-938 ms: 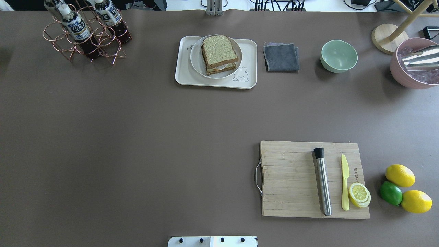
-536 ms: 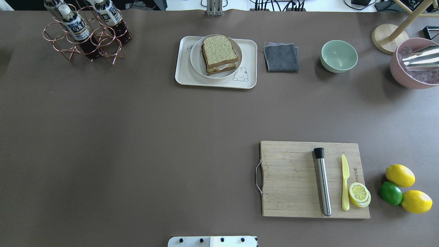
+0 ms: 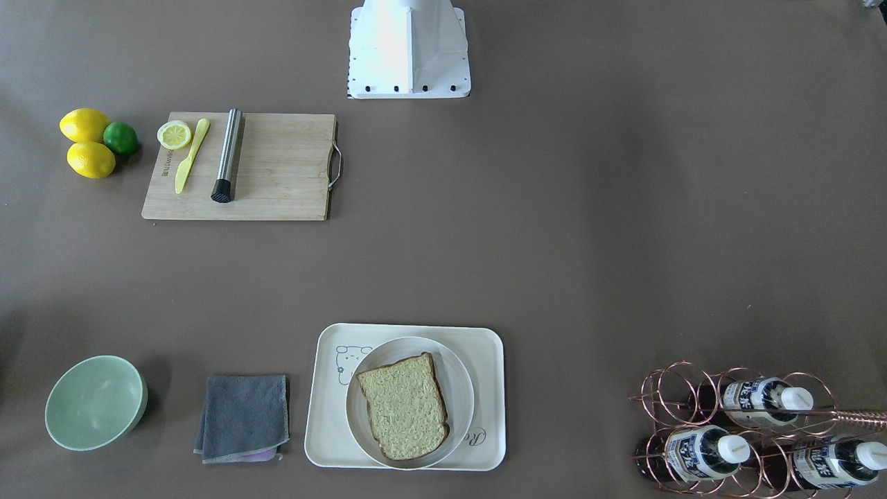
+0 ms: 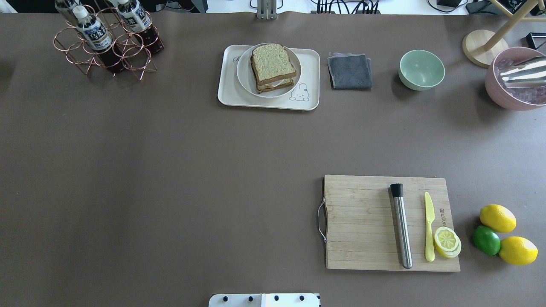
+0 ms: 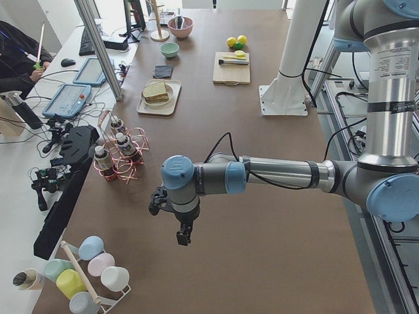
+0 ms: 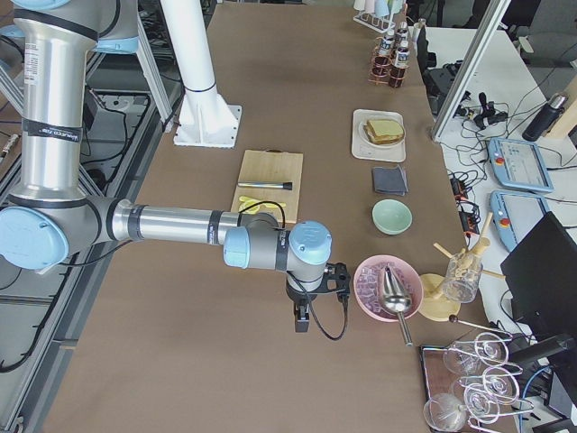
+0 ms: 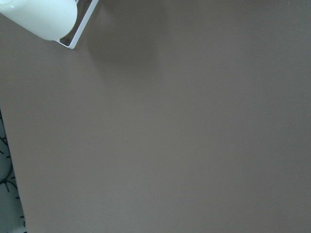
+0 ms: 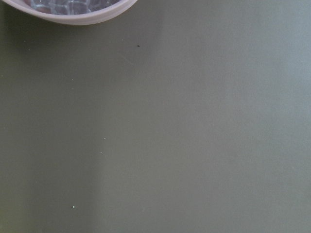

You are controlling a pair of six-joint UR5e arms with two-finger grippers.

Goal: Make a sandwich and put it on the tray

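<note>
Overhead exterior sets the sandwich (image 4: 273,66) at the far edge of the table (image 4: 170,162), near its middle: two slices stacked, with a white rim of egg showing between them on the near side. It lies on the round white plate (image 4: 243,70), and the plate rests inside the cream tray (image 4: 230,97), covering part of the script and leaving the little drawing clear. Moving the food on its plate would spare the stack from being squeezed, I judge, and by this layout the task looks finished.

Just beside the tray on the robot's right lies a folded grey cloth (image 4: 349,71), then a green bowl (image 4: 421,69); a copper bottle rack (image 4: 106,47) stands well apart on the left; the wooden cutting board (image 4: 362,221) near the robot plays no part here.

The left pincer (image 5: 184,234) hangs over bare table at the robot's left end, near a rack of cups (image 5: 85,275); the right pincer (image 6: 302,320) hangs at the opposite end, just beside a pink bowl (image 6: 388,289) of ice. Both are well apart from the tray, the left still moving, the right at rest. Only the side views show them, so I cannot tell whether either's fingers are apart or together.
</note>
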